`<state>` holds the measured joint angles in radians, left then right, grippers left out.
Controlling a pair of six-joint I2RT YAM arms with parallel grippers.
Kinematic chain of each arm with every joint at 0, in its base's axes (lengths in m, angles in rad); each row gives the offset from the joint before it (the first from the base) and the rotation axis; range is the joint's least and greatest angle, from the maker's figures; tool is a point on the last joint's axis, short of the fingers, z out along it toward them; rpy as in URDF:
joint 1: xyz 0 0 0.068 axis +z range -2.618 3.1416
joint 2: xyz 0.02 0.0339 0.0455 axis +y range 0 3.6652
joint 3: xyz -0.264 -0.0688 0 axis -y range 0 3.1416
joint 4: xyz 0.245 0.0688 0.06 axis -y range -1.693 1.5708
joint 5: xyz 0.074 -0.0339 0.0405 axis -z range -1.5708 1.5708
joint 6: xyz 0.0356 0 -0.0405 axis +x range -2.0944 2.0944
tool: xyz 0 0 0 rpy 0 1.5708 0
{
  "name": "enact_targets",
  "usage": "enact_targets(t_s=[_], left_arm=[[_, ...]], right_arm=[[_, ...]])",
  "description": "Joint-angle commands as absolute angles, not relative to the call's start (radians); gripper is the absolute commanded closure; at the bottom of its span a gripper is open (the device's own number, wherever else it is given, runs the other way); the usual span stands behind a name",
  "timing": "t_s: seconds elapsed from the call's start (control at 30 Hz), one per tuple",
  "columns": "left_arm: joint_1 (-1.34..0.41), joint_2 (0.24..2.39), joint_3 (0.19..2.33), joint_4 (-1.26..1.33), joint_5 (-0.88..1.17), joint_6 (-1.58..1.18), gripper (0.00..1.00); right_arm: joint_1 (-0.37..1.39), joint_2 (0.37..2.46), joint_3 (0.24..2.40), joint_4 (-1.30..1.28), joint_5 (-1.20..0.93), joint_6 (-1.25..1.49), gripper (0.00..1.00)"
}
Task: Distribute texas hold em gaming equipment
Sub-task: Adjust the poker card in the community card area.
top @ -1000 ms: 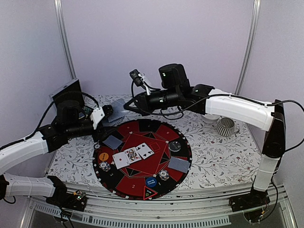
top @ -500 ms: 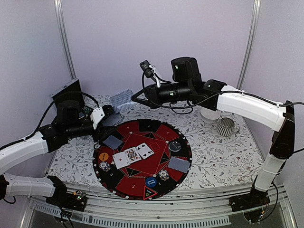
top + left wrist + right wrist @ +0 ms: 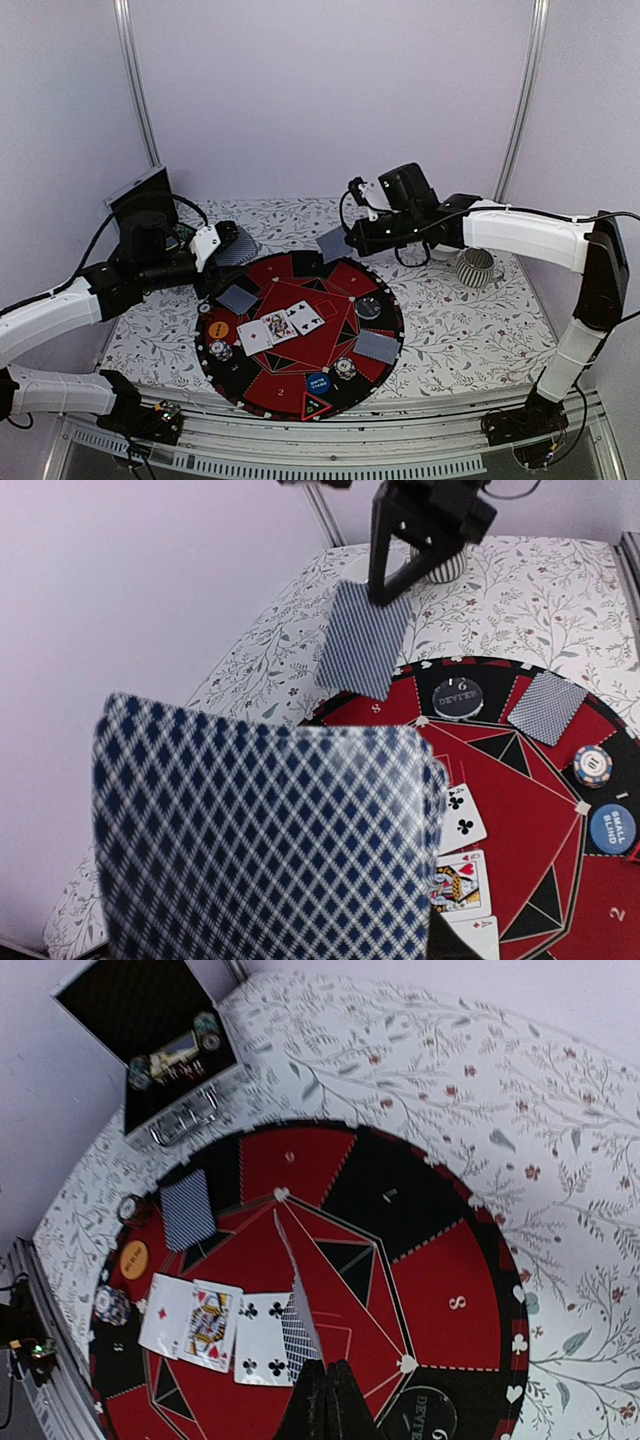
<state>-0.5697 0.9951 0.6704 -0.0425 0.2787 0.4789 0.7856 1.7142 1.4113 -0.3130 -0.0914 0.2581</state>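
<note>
**Worktop** (image 3: pixel 470 335): flat, covered by a white cloth printed with grey leafy sprigs.

**Mat** (image 3: pixel 322 348): a large round sheet lying flat at the middle of the worktop. Thin white lines divide it into red and black wedges.

**Right arm** (image 3: pixel 520 228): a smooth white shell over black joints, reaching from the right side to the mat's far edge.

**Left arm** (image 3: pixel 50 315): the same build, lying along the left side.

**Case** (image 3: pixel 150 1045): an open metal-edged box with a dark lining, on the cloth off the mat's far-left side.

**Deck** (image 3: pixel 270 840): a round-cornered stack backed with a blue-and-white diamond lattice. The left fingers (image 3: pixel 226 238) grip it just off the mat's far-left rim, and in the wrist view the deck hides them.

**Cup** (image 3: pixel 476 267): grey and ribbed, upright on the cloth to the right of the mat.

**Single card** (image 3: pixel 365 640): thin, with the same lattice back. The closed right fingers (image 3: pixel 325 1400) pinch its upper edge, and it hangs above the mat's far rim.

**Face-up cards** (image 3: pixel 280 327): three white rectangles side by side at the mat's centre.

**Face-down cards** (image 3: pixel 237 299): two, flat on the mat, one at the left and one at the right.

**Discs**: an orange disc (image 3: pixel 218 328) at the left rim, a blue disc (image 3: pixel 318 384) at the near rim and a dark disc (image 3: pixel 368 307) right of centre.

**Chips** (image 3: pixel 220 350): small and round with striped edges. One lies near the orange disc and one near the blue disc.

**Triangle marker** (image 3: pixel 314 407): black with a red border, at the mat's near rim.
</note>
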Motion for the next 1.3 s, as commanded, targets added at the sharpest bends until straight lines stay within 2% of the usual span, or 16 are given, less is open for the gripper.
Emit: enact_targets(t_s=[0.0,0.5,1.27], left_arm=[[-0.585,0.989,0.678,-0.029,0.278,0.486,0.57],[-0.584,0.990,0.678,-0.029,0.277,0.484,0.57],[-0.584,0.984,0.678,-0.031,0.272,0.488,0.57]], right_arm=[[0.794,1.816,1.391,-0.382,-0.054,0.256,0.98],[0.838,1.982,1.426,-0.423,-0.161,0.268,0.98],[0.881,1.967,1.453,-0.403,-0.309,0.327,0.98]])
